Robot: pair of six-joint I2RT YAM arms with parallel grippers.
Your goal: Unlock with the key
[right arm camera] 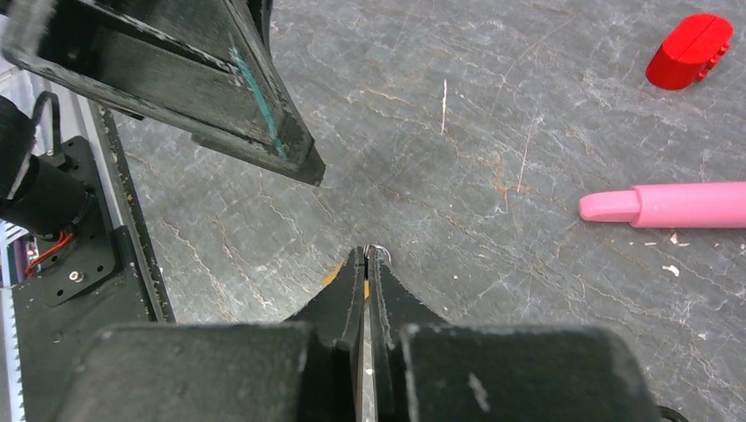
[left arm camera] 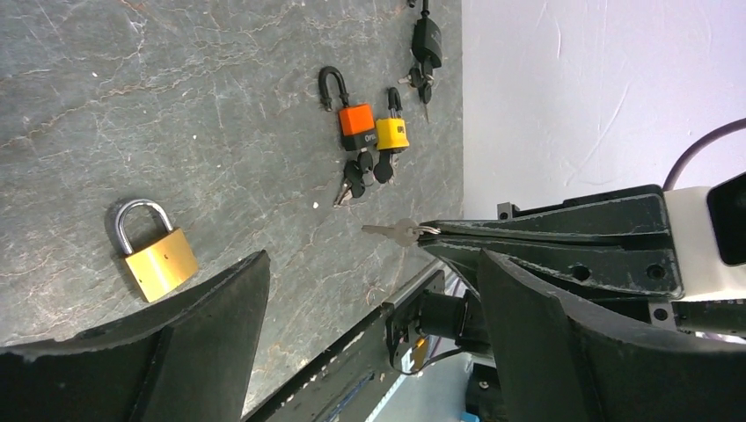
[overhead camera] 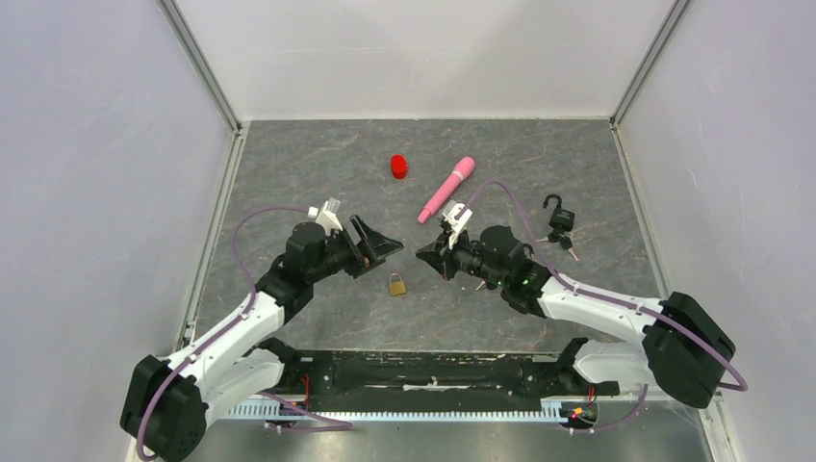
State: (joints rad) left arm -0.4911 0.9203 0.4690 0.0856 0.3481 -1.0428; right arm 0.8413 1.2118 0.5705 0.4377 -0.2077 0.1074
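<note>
Holding | key (left arm camera: 391, 232) is pinched in closed right gripper (overhead camera: 421, 253), blade exposed for insertion | left gripper (overhead camera: 385, 256) is spread wide, probably to steady brass padlock (overhead camera: 396, 284) lying near both.

You'll find the brass padlock (left arm camera: 161, 264) lying flat, its steel shackle apparently closed. The small silver key (left arm camera: 387, 232) sticks out sideways, pinched in the right gripper (left arm camera: 425, 232).
</note>
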